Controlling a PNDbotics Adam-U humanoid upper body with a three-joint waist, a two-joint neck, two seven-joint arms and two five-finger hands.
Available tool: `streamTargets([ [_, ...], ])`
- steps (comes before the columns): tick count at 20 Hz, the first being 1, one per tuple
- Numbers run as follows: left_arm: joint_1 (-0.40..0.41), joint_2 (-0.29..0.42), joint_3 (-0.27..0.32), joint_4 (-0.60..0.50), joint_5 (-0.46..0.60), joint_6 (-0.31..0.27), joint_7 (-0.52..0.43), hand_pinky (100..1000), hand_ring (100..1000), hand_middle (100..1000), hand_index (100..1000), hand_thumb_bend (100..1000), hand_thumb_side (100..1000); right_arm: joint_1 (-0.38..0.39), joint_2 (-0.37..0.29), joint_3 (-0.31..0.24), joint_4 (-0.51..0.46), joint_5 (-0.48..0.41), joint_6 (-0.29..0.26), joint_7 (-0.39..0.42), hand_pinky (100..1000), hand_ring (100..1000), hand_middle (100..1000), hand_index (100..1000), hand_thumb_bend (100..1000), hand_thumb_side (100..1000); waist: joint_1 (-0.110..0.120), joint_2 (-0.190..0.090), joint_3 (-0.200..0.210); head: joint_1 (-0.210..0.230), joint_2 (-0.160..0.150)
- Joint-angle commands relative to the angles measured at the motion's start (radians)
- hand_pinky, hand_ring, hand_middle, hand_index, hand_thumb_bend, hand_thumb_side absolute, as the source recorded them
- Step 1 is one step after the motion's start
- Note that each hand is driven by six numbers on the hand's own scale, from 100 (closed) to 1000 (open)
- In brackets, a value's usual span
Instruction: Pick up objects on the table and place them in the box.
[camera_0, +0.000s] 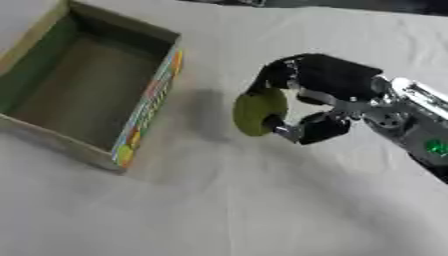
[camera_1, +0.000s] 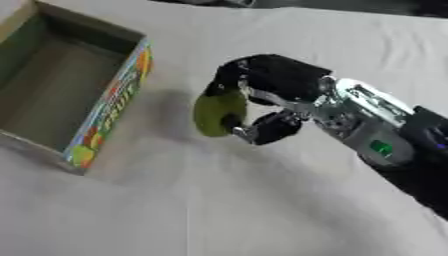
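My right hand (camera_0: 328, 82) reaches in from the right and is shut on a round yellow-green object (camera_0: 258, 112), pinched between curled fingers above and the thumb (camera_0: 308, 129) below. The object hangs above the white tablecloth, a little right of the box, and casts a shadow on the cloth. The open cardboard box (camera_0: 144, 107) with a colourful printed side lies at the upper left; its inside looks empty. My left hand shows in neither view.
A white cloth (camera_0: 227, 200) covers the whole table. A dark strip runs along the far edge at the top right.
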Motion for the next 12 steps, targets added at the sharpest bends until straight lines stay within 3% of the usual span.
streamTargets([
  [1,0.0,0.016,0.005,-0.02,0.004,-0.001,0.002,491,574,557,688,100,566,-0.027,-0.025,-0.051,-0.067,0.031,0.007,-0.064,698,739,692,786,100,204,0.007,-0.028,0.0,0.0,-0.01],
  [7,0.002,0.017,0.006,-0.02,0.004,-0.001,0.005,491,574,557,688,100,566,-0.076,0.0,-0.067,-0.081,0.061,-0.005,-0.145,680,714,657,767,100,172,0.007,-0.031,0.0,0.001,-0.012],
  [8,0.002,0.017,0.005,-0.02,0.004,-0.001,0.006,491,574,557,687,100,566,-0.093,0.011,-0.067,-0.081,0.064,-0.005,-0.156,656,680,613,740,100,140,0.007,-0.032,0.001,0.0,-0.013],
  [12,0.005,0.017,0.006,-0.02,0.004,-0.001,0.008,491,574,557,687,100,566,-0.126,0.034,-0.057,-0.081,0.083,-0.001,-0.179,656,680,613,740,100,140,0.006,-0.034,0.001,0.001,-0.014],
])
